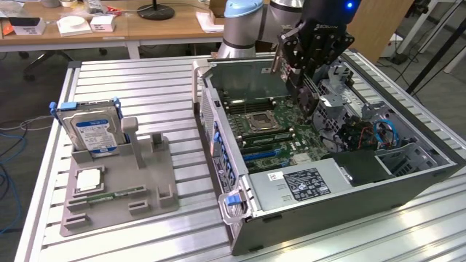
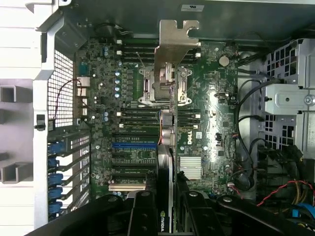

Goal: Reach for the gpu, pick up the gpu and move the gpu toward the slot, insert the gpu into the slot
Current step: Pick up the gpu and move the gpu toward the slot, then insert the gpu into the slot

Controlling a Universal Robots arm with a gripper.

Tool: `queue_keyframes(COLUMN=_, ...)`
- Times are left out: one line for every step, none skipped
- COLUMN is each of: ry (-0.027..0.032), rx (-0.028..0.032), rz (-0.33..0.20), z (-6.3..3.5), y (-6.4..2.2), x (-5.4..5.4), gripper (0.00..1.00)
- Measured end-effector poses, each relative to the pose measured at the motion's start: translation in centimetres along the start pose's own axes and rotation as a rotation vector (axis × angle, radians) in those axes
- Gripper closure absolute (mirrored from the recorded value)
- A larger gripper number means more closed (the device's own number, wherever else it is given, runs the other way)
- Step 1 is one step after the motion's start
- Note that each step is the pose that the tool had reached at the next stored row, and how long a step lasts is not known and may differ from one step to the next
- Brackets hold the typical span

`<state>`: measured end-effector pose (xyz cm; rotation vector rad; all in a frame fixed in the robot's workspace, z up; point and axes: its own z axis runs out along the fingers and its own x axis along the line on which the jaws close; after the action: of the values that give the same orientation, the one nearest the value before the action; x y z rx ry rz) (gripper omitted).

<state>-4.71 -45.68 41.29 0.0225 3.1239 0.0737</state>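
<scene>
My gripper (image 1: 306,68) hangs over the open computer case (image 1: 226,164) and is shut on the gpu (image 1: 300,95), a thin dark card held on edge above the motherboard. The wrist view looks straight down the gpu (image 2: 166,162): it runs edge-on between my two black fingers (image 2: 142,211), with its silver end bracket (image 2: 175,42) farthest from them. There my gripper (image 2: 168,209) holds the card over the processor socket (image 2: 162,83). A blue expansion slot (image 2: 134,145) lies beside the card's line on the board, and shows as the blue slot (image 1: 262,155) in the exterior view.
A grey holder (image 1: 120,185) on the slatted table at the exterior view's left carries a blue-labelled hard drive (image 1: 91,131), a processor chip (image 1: 87,179) and a memory stick (image 1: 117,194). Cables (image 1: 378,134) and a drive cage crowd the case's right side. Desks stand behind.
</scene>
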Motion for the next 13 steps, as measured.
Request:
queue_keyframes(ry=0.0, rx=0.0, rz=0.0, z=0.0, y=0.0, x=0.0, gripper=0.74)
queue_keyframes(ry=0.0, rx=0.0, rz=0.0, z=0.0, y=0.0, x=-0.07, gripper=0.74)
queue_keyframes(ry=0.0, rx=0.0, rz=0.0, z=0.0, y=0.0, x=-0.14, gripper=0.74)
queue_keyframes(ry=0.0, rx=0.0, rz=0.0, z=0.0, y=0.0, x=-0.14, gripper=0.74)
queue_keyframes(ry=0.0, rx=0.0, rz=0.0, z=0.0, y=0.0, x=-0.14, gripper=0.74)
queue_keyframes(ry=0.0, rx=0.0, rz=0.0, z=0.0, y=0.0, x=-0.15, gripper=0.74)
queue_keyframes(ry=0.0, rx=-0.0001, rz=0.0, z=0.01, y=0.0, x=-0.15, gripper=0.74)
queue_keyframes(ry=0.0, rx=0.0, rz=0.0, z=0.0, y=0.0, x=-0.17, gripper=0.74)
queue_keyframes(ry=0.0, rx=0.0, rz=0.0, z=0.0, y=0.0, x=-0.2, gripper=0.74)
queue_keyframes(ry=0.0, rx=0.0, rz=0.0, z=0.0, y=0.0, x=-0.2, gripper=0.74)
queue_keyframes(ry=0.0, rx=0.0, rz=0.0, z=0.0, y=0.0, x=-0.21, gripper=0.74)
queue_keyframes(ry=0.0, rx=0.0, rz=0.0, z=0.0, y=0.0, x=-0.21, gripper=0.74)
queue_keyframes(ry=0.0, rx=0.0, rz=0.0, z=0.0, y=0.0, x=-0.21, gripper=0.74)
